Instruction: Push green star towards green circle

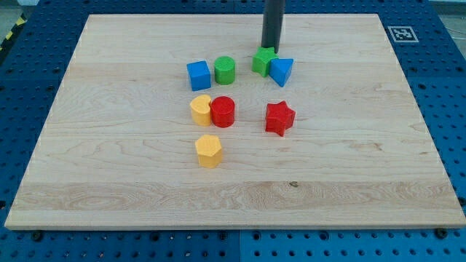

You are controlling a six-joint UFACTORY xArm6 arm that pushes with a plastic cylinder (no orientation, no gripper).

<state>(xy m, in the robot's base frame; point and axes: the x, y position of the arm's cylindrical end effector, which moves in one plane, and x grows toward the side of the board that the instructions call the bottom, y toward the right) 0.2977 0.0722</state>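
The green star (263, 61) sits near the view's top centre, touching the blue triangle (282, 70) on its right. The green circle (225, 70) stands a short way to the star's left, next to the blue cube (198, 75). My tip (271, 47) is at the star's top edge, just behind it, touching or nearly touching it. The rod rises straight up out of the view.
A yellow block (200, 109) and a red cylinder (223, 111) stand side by side below the green circle. A red star (279, 118) lies to the right of them. A yellow hexagon (208, 151) lies lower. All rest on the wooden board (109, 182).
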